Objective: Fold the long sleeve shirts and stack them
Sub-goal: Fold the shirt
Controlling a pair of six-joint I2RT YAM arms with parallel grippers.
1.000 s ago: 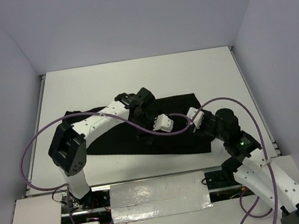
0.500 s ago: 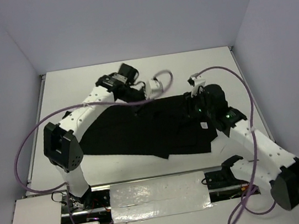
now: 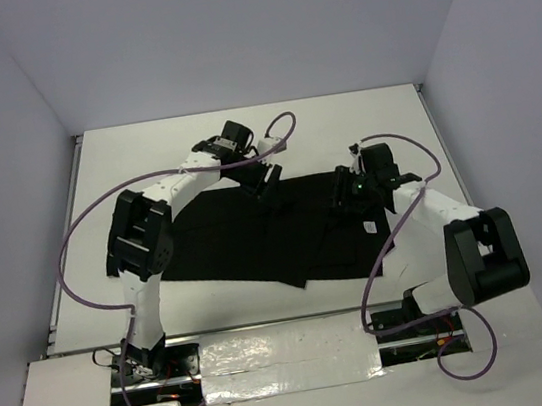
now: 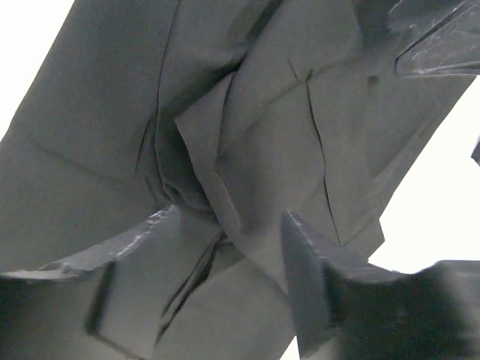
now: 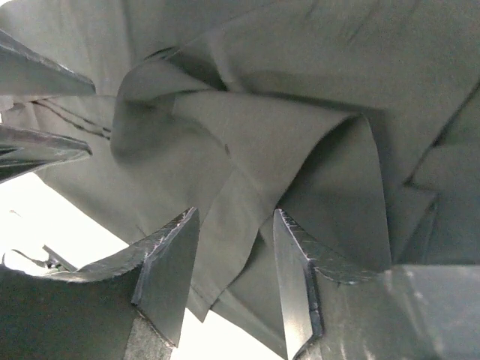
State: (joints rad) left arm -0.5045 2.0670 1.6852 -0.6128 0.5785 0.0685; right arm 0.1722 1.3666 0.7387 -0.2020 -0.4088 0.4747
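Starting at the left gripper (image 4: pixel 231 217); jaws parted there, nothing clamped, with a bunched ridge of the black long sleeve shirt (image 3: pixel 221 245) rising right at the gap; can see creases fanning away from that spot in the wrist view; same deal at the right gripper (image 5: pixel 235 214); jaws parted too, with a loose fold of the same cloth lying below the gap; can't tell whether it touches the pads.

Moving outward, from the top camera: left one hovering over the far edge of the shirt near its middle, right one hovering over the right-hand part, close to a small white tag (image 3: pixel 367 227); not far from each other; shirt itself spread mostly flat across the middle of the white bench (image 3: pixel 192 143), wider than deep, with an overlapping flap along the near edge toward the right; both arms reaching out from the near edge of the bench; purple cables (image 3: pixel 70 246) looping off each arm; plain grey walls (image 3: pixel 228 37) on three sides.
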